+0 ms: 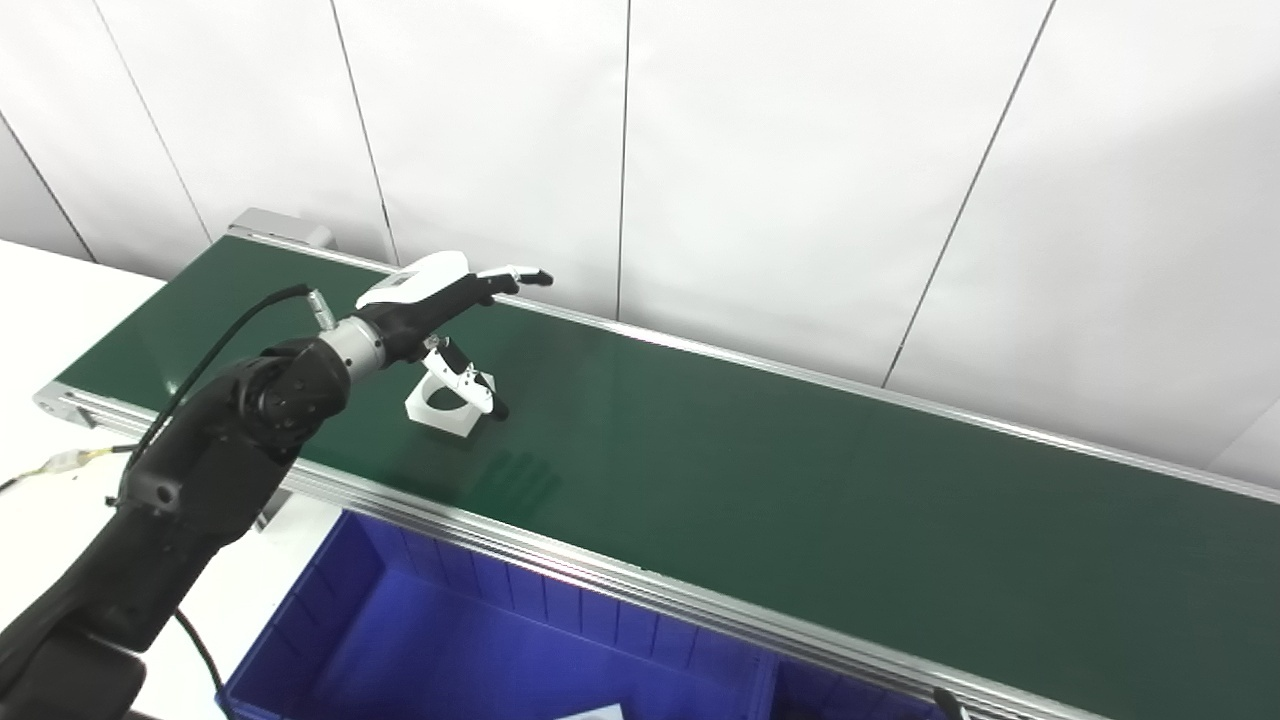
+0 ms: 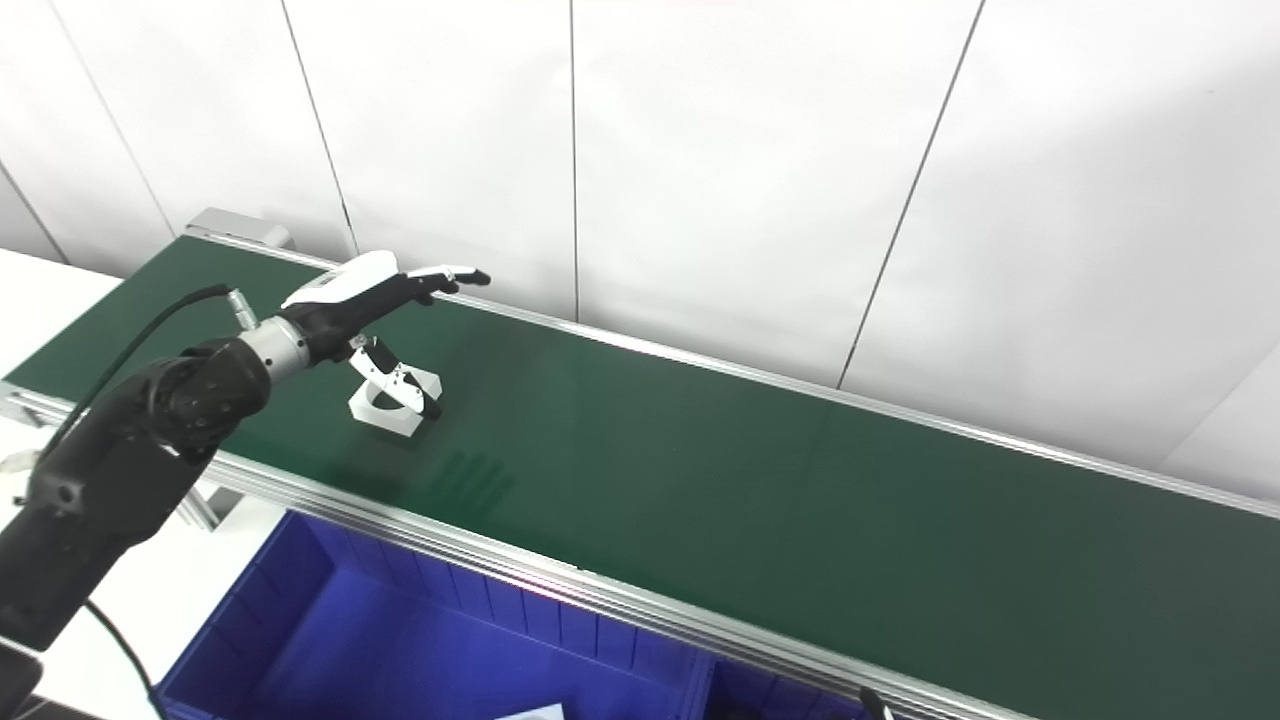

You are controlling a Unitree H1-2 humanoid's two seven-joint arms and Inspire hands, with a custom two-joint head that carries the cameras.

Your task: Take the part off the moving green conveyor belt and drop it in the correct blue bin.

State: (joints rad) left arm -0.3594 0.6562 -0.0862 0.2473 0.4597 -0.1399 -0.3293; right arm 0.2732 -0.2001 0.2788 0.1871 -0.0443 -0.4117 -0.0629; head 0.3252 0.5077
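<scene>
A white part (image 1: pixel 446 406), a square block with a round hole, lies on the green conveyor belt (image 1: pixel 760 470) near its left end. My left hand (image 1: pixel 440 300) hovers just above and behind it, open, fingers stretched toward the far edge and thumb hanging down over the part. It holds nothing. The part also shows in the right eye view (image 2: pixel 392 404) under the hand (image 2: pixel 375 285). Of my right hand only a fingertip is in view, at the bottom edge.
A blue bin (image 1: pixel 480 640) with a divider sits below the belt's near rail, with a second compartment (image 1: pixel 850 700) to its right. A white scrap (image 1: pixel 590 712) lies in the bin at the bottom edge. White wall panels stand behind the belt.
</scene>
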